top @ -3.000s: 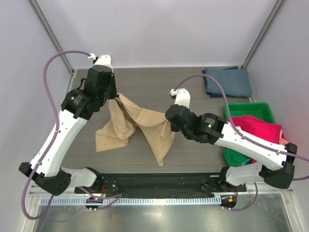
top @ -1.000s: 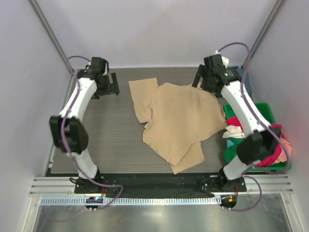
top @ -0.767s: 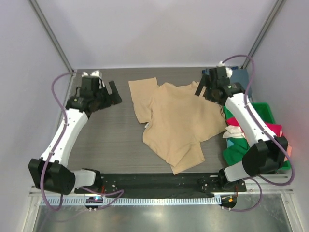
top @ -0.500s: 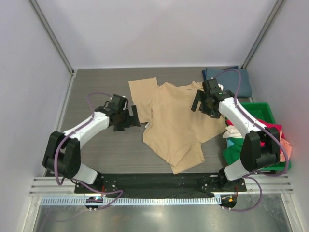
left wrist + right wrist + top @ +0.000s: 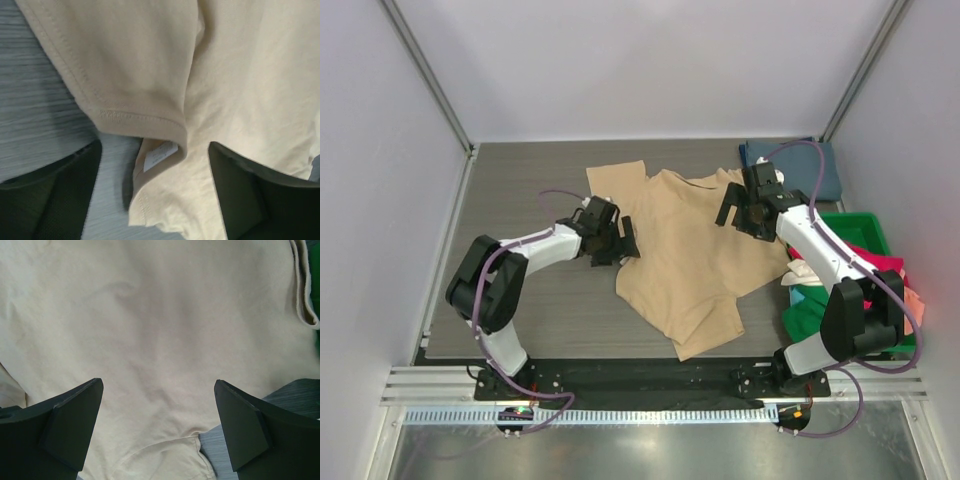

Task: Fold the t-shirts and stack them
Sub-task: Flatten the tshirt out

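Note:
A tan t-shirt (image 5: 690, 250) lies spread out on the grey table, one sleeve (image 5: 615, 195) pointing to the back left. My left gripper (image 5: 620, 245) is low at the shirt's left edge, just below that sleeve. In the left wrist view it (image 5: 155, 192) stands open, its jaws either side of the hem and a white label (image 5: 160, 155). My right gripper (image 5: 738, 218) hovers open over the shirt's upper right part. In the right wrist view only tan cloth (image 5: 160, 340) lies between its fingers (image 5: 70, 425). A folded blue-grey t-shirt (image 5: 805, 165) rests at the back right.
A green bin (image 5: 845, 220) stands at the table's right edge, with magenta (image 5: 880, 265), peach (image 5: 805, 270) and teal (image 5: 810, 300) shirts heaped in it. Side walls and corner posts close in the table. Bare grey tabletop (image 5: 520, 190) shows to the left of the shirt.
Three seconds ago both grippers held the tan shirt up; now it lies flat. In the last second both arms came down, the left one to the shirt's left edge.

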`<state>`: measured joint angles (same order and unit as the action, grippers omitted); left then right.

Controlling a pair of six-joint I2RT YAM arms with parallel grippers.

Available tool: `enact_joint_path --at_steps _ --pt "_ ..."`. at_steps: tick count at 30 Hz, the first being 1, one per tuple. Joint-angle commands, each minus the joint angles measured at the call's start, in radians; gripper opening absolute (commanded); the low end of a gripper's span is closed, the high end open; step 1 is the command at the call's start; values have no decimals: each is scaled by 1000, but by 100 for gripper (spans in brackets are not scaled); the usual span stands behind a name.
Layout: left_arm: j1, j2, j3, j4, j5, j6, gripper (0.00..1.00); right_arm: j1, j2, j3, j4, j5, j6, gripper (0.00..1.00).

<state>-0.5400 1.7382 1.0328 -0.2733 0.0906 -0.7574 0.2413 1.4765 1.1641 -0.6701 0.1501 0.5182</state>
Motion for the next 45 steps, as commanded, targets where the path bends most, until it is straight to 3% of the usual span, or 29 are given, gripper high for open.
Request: enact_joint_path --at_steps 1,2,4,5,6,8,10,12,13,16,20,24,28,35,41,45 --pt "-12 50 7 42 -6 -36 81 3 -53 -1 30 0 -21 100" --pt "-14 57 13 48 -8 -40 64 3 -54 -1 29 0 -24 100" --pt "-14 64 24 48 0 -36 46 3 -59 -6 30 0 -26 100" --pt "-12 61 32 22 -5 -8 15 3 -61 -9 29 2 -27 100" --pt "-9 55 44 -21 -35 12 2 3 -68 -15 29 -1 -29 100" --pt "21 5 76 -158 -168 77 0 3 -81 -21 27 -9 -30 100" --pt "76 -81 75 -226 -209 128 0 3 -108 -35 21 -23 -30 100" --pt "202 -135 82 -334 -221 218 0 3 -127 -49 20 -49 -23 100" --pt "277 -172 120 -424 -295 227 0 3 -137 -53 21 -73 -20 100" --pt "328 -201 199 -484 -342 265 1 16 -133 -50 23 -101 0 100" --pt "364 -120 367 -694 -514 320 73 41 -99 -5 30 -113 0 99" --pt "339 -261 319 -689 -402 294 86 55 -44 43 55 -107 -10 100" --pt "228 -460 140 -595 -270 205 87 78 65 115 89 -72 -35 98" --pt "8 -706 -239 -413 -147 -55 83 69 335 348 98 45 -104 80" --pt "-93 -744 -408 -290 -115 -132 81 12 539 488 102 31 -95 61" --pt "-129 -723 -456 -244 -106 -140 81 9 625 551 104 16 -101 57"
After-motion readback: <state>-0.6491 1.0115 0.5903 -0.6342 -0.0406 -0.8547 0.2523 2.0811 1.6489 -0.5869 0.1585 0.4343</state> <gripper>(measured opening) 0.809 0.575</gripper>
